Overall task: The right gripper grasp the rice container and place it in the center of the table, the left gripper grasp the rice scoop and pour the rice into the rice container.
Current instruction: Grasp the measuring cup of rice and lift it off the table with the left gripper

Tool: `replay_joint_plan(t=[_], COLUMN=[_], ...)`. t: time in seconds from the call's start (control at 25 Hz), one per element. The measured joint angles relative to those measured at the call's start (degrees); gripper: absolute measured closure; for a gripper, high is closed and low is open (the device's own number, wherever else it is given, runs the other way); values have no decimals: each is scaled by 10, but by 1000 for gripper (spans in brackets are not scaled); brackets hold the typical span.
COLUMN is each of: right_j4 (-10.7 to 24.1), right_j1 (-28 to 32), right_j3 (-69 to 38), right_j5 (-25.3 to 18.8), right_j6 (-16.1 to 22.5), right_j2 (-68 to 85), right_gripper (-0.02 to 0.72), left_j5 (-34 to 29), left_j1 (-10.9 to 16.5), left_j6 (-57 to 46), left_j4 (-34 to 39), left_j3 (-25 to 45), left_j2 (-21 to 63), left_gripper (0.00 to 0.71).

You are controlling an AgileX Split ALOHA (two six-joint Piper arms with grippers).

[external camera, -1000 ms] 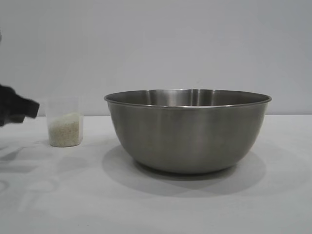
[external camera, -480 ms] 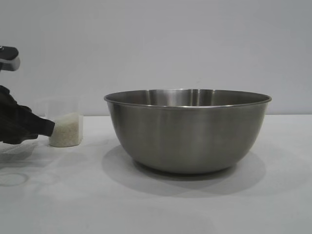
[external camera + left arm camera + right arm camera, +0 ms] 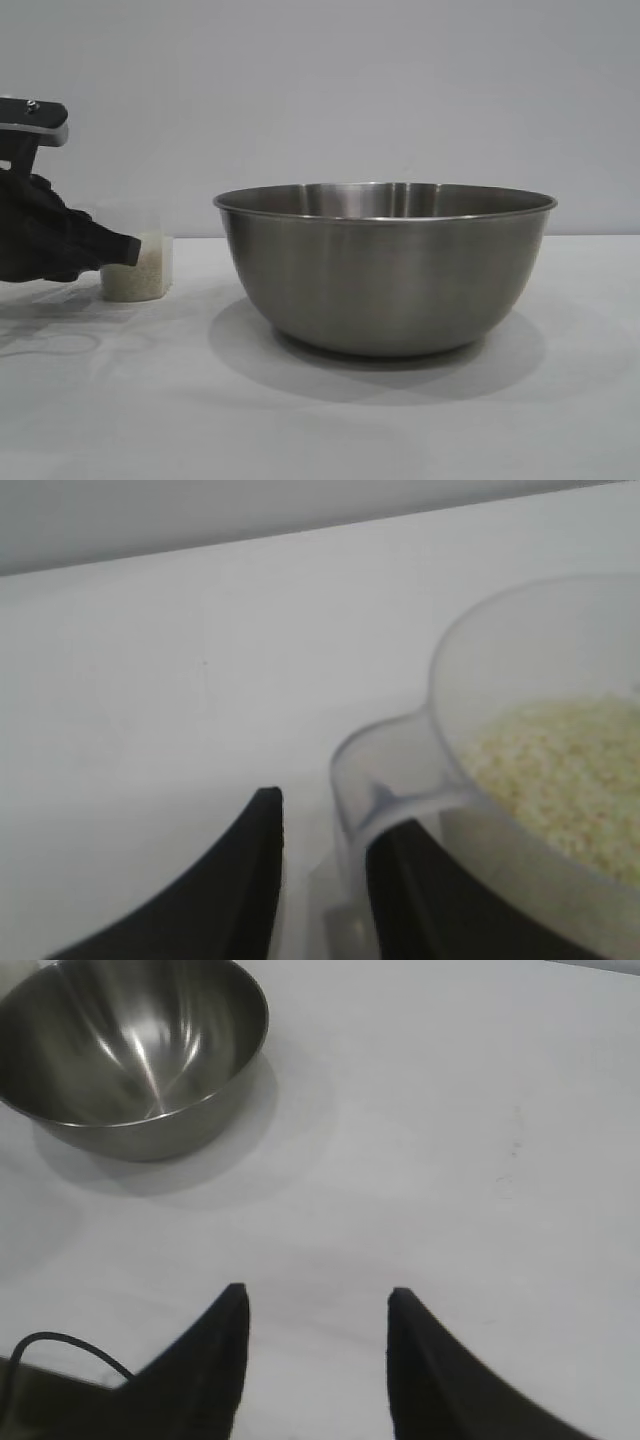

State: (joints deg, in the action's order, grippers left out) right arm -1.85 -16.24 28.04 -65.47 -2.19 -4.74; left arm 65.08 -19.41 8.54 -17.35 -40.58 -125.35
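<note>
The rice container [image 3: 385,270], a large steel bowl, stands empty in the middle of the white table [image 3: 320,430]. It also shows in the right wrist view [image 3: 130,1050]. The rice scoop [image 3: 140,262], a translucent cup holding rice [image 3: 148,270], stands left of the bowl. My left gripper [image 3: 125,250] reaches it from the left. In the left wrist view the left gripper [image 3: 325,815] is open, with the scoop's handle [image 3: 385,770] between its fingers and close to one finger, and rice [image 3: 560,770] in the cup. My right gripper [image 3: 317,1293] is open and empty over bare table, away from the bowl.
A plain grey wall stands behind the table. The right arm is out of the exterior view. A black cable [image 3: 60,1345] runs beside the right gripper.
My left gripper has moved right, from the frame's left edge up to the scoop's handle side. The bowl and scoop have not moved.
</note>
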Motion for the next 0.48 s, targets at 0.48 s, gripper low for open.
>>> replay_joint_plan(t=[0.48], right_j4=[0], right_j1=[0], right_j3=[0], right_j5=[0], right_j6=[0], right_j2=[0], right_gripper=[407], left_j5=[-4], left_j1=[0], left_j6=[205], left_j4=[152], left_j3=[-3], left_j2=[134], left_gripper=[710])
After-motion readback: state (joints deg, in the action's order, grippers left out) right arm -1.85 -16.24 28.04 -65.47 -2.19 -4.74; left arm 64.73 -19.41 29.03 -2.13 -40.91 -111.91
